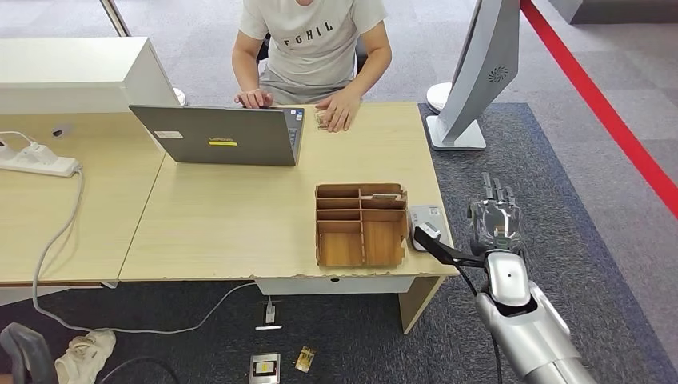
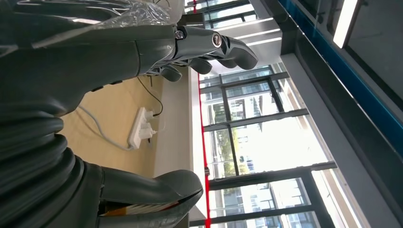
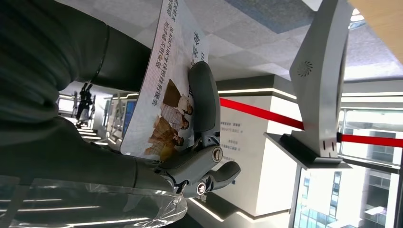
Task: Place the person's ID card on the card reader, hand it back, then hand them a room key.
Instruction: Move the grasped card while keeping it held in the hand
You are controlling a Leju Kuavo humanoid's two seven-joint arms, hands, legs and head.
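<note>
Head view showed the right hand [image 1: 496,222] raised just off the tabletop's [image 1: 240,216] right edge, near the grey card reader [image 1: 426,219] that lay beside the wooden organiser [image 1: 360,225]. In the right wrist view, that hand's fingers [image 3: 203,102] were pressed over a printed card [image 3: 166,85], pinning it against the palm; this looked like the person's ID card, though it bore a picture of several people. The left hand [image 2: 142,52] in its own wrist view had its fingers curled in loosely with nothing visible between them, so it seemed to hold nothing.

As a judgement, the task stood at an early stage: the card was in the hand and not lying on the reader, so the reading, or else the handing back, was yet to come, and the room key had not been given. Which of those two it was could not be told.

The person [image 1: 312,48] sat at the far side with both hands beside the laptop [image 1: 220,134], face cut off by the frame. One slot of the organiser seemed to hold a card or two, too small to identify. Two small items lay on the floor under the tabletop, unclear.
</note>
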